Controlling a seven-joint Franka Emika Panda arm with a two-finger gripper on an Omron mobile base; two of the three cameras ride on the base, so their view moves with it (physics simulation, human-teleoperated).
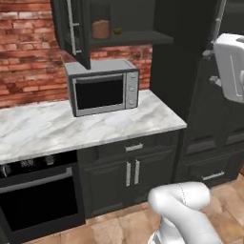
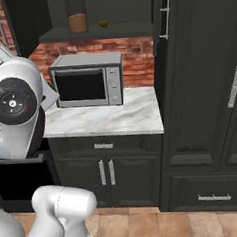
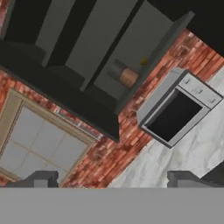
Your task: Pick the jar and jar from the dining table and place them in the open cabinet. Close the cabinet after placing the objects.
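Clear glass jar with reddish-brown filling (image 1: 100, 29) stands on the inner shelf of the open black wall cabinet (image 1: 131, 38), above the steel microwave (image 1: 102, 87). Right base view: same jar (image 2: 77, 22), white marble counter (image 2: 118, 118) below. Hand view: fingers (image 3: 113, 179) spread, empty; jar (image 3: 128, 77) shelved. No legible writing.

Open cabinet (image 1: 143, 38) shelf bearing 1 brown-filled jar (image 1: 100, 29), small yellow item (image 1: 117, 31) beside, marble counter (image 1: 57, 128) under microwave (image 1: 103, 87)
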